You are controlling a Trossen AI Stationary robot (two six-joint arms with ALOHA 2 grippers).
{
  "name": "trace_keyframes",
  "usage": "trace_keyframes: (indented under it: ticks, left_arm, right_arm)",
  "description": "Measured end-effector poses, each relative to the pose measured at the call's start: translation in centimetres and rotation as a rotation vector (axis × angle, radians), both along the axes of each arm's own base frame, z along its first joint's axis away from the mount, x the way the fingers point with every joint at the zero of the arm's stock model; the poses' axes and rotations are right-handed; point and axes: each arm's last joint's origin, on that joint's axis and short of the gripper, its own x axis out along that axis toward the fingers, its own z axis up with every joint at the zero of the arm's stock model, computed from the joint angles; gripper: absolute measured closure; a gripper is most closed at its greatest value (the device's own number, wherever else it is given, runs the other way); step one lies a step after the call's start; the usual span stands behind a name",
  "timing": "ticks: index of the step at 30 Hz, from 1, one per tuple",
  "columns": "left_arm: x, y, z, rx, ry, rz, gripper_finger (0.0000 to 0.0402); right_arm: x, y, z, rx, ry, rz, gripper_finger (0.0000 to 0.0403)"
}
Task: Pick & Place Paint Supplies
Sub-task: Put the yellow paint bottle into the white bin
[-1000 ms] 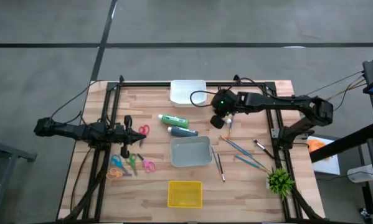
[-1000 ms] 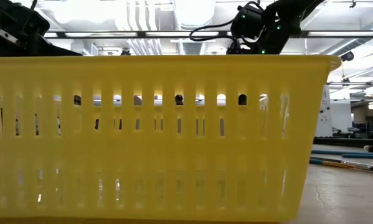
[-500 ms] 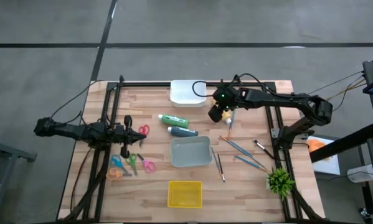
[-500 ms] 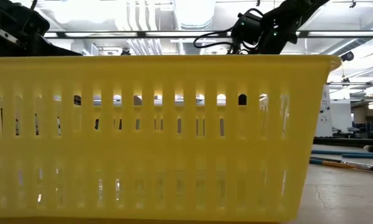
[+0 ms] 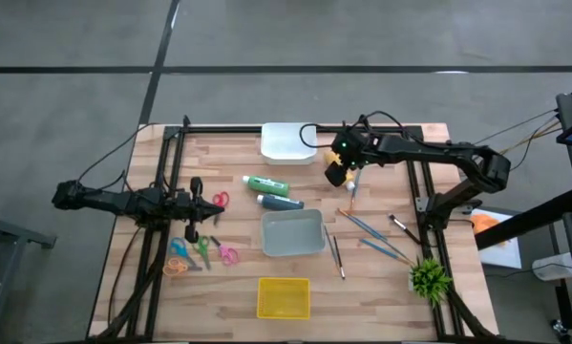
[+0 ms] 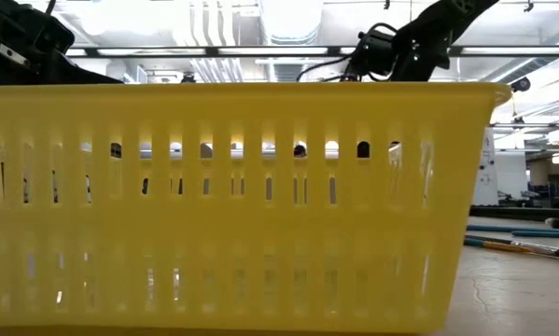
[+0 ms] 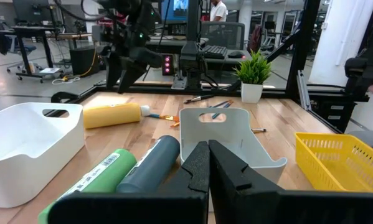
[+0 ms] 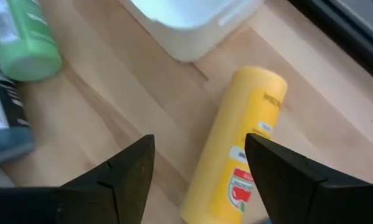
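Right fingers (image 8: 198, 171): mine stand spread apart above the yellow tube (image 8: 236, 155), one dark finger on each side of it, holding nothing.
Right arm: I reach in over the far part of the worktop (image 5: 238, 287), my wrist just right of the white bin (image 5: 287, 141).
Yellow tube: it lies flat on the wood beside the white bin's corner, apart from my fingers; from above only a bit of yellow (image 5: 337, 174) shows under my wrist.
Left fingers (image 7: 208, 163): mine are pressed together, gripping nothing.
Left arm: I wait low over the left side of the worktop, pointing across toward the middle.
Green tube (image 5: 265, 184): it lies flat near the middle of the worktop, in front of the white bin.
Dark blue tube (image 5: 279, 202): it lies just beside the green one, on the side nearer the grey tray (image 5: 292, 234).
Brushes (image 5: 367, 229): several thin ones lie scattered on the right part of the worktop, between the grey tray and the green plant (image 5: 429, 277); one orange-brown tipped brush (image 5: 351, 188) lies close to my right wrist.
Scissors (image 5: 201, 250): coloured pairs lie on the left side, near my left arm.
Yellow basket (image 5: 283, 297): it stands at the near edge and fills the low view.
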Motion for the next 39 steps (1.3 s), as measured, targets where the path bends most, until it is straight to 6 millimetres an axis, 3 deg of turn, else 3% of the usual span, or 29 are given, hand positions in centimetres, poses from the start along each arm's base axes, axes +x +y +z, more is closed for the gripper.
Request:
trace_keyframes:
  ticks: [8,16,21,33,39]
  left_arm:
    - [0.0,0.0,0.0,0.0,0.0,0.0,0.0401]
    - [0.0,0.0,0.0,0.0,0.0,0.0,0.0401]
    - [0.0,0.0,0.0,0.0,0.0,0.0,0.0401]
    - [0.0,0.0,0.0,0.0,0.0,0.0,0.0401]
    - [0.0,0.0,0.0,0.0,0.0,0.0,0.0401]
  right_arm:
    - [0.3,-0.8,-1.5,0.019,0.028,-0.057,0.0147]
    - [0.7,-1.3,-2.9,0.018,0.097,-0.023,0.0064]
    - [0.5,-2.2,-3.9,0.035,0.13,-0.05,0.004]
    - [0.9,-3.1,-5.9,0.069,0.161,-0.038,0.0043]
    - [0.9,-3.0,-5.9,0.063,0.16,-0.026,0.0107]
